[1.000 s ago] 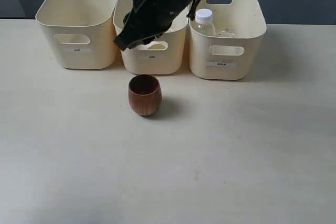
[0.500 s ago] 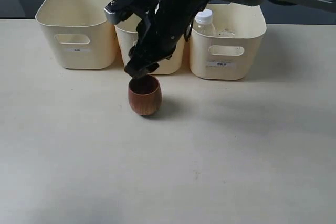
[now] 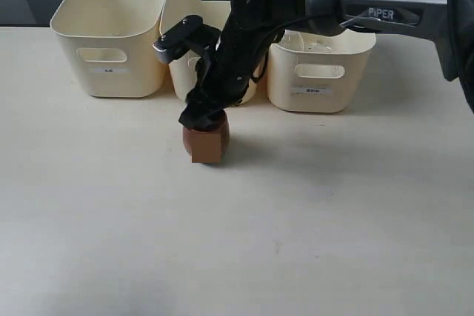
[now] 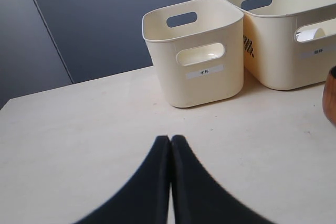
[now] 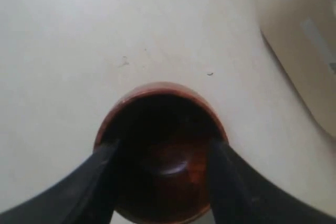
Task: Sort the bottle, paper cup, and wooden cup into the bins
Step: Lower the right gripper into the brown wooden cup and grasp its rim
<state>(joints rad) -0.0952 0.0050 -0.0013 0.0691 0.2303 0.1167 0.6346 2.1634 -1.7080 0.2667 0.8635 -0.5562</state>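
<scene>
**Wooden cup grasp: slip and tip risk**

Exterior: right gripper [image 3: 201,118] down over wooden cup [image 3: 205,143], directly beneath it on table [image 3: 333,227]; bins [image 3: 111,35] just behind.

Left wrist: left gripper [image 4: 170,141] clenched, empty.

Right wrist: fingers [image 5: 100,174] spread, straddling cup, not clamped. Rounded wall likely to squirt out or tip if closure off-centre.

Wooden cup [image 3: 206,143] rim hidden under the right tool [image 3: 201,118]; bin labels [image 3: 308,90] illegible.
</scene>
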